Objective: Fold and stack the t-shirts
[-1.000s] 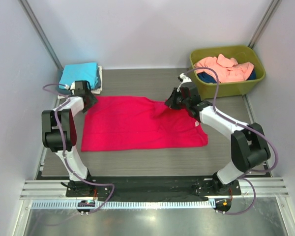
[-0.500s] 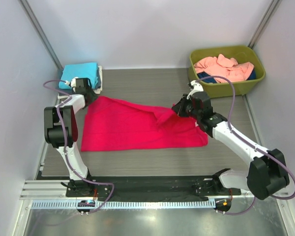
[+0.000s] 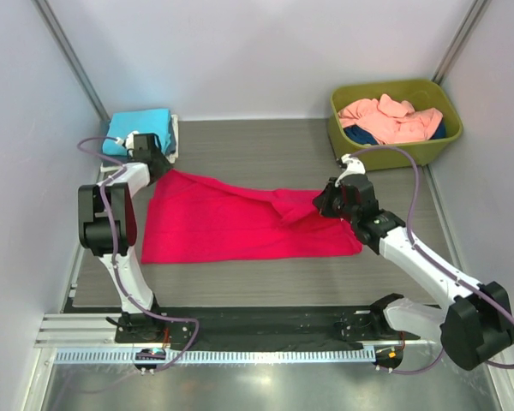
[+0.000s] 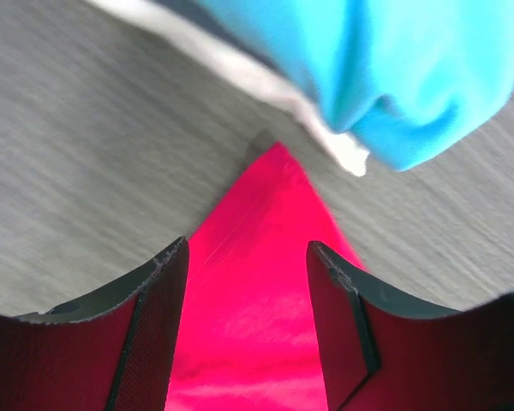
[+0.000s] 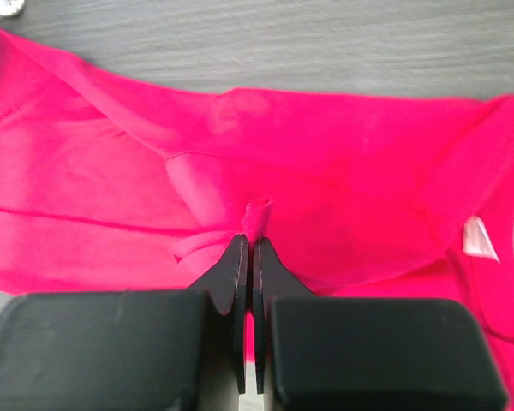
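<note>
Grey table (image 3: 265, 145) carries the crimson shirt (image 3: 231, 227), spread across its middle. Over the last second the right gripper (image 5: 248, 241), closed on a pinch of the shirt's far edge, has dragged that edge rightward and nearer, raising a diagonal ridge. The left gripper (image 4: 244, 248) has crept toward the far-left corner and stands astride it, jaws apart, beside the turquoise stack (image 3: 137, 128). The fold looks begun but not laid. A white neck tag (image 5: 478, 237) shows no legible writing.
</note>
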You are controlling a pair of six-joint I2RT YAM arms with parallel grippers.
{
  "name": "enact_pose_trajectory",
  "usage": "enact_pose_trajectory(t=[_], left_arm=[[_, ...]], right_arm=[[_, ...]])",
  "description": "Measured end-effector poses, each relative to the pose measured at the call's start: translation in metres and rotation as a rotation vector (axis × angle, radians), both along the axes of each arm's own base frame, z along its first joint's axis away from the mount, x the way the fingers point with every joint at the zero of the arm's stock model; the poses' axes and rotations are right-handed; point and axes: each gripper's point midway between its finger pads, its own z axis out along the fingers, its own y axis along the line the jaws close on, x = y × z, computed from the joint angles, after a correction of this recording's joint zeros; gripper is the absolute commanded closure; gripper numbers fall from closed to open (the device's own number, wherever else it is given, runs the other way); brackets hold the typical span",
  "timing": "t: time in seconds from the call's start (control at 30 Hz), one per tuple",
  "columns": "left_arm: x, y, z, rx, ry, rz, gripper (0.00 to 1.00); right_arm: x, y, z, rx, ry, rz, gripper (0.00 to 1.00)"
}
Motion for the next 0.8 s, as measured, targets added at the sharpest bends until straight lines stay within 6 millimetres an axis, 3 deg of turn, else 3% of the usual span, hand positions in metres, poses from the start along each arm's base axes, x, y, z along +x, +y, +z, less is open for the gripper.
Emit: enact_pose_trajectory(t=[0.3,0.5,0.6,0.63,0.67,0.7,0.8], left_arm=[[0.027,-0.014,-0.001,-0.045,-0.021,-0.046,0.47],[0.028,-0.022,-0.023,-0.081,0.02,-0.067,0.56],[0.03,-0.025,-0.023,-0.094,0.016,-0.066,0.75],[0.03,-0.026,-0.023,-0.098,0.02,-0.068,0.89],[0.03,-0.027,-0.023,-0.103,0.021,-0.067,0.95],[0.03,-0.028,-0.024,-0.103,0.024,-0.072,1.0],[0.029,-0.03,-0.026,-0.106,0.034,-0.075,1.0]], right_arm=[[-0.012,-0.009,0.017,0.0,-0.052,-0.009,0.99],[-0.013,-0.01,0.015,-0.004,-0.044,-0.008,0.99],[-0.014,-0.01,0.014,-0.007,-0.04,-0.008,0.99],[-0.014,-0.011,0.014,-0.008,-0.039,-0.008,0.99],[-0.014,-0.011,0.014,-0.009,-0.039,-0.007,0.99],[-0.014,-0.011,0.014,-0.01,-0.039,-0.007,0.99],[-0.014,-0.011,0.014,-0.011,-0.038,-0.007,0.99]])
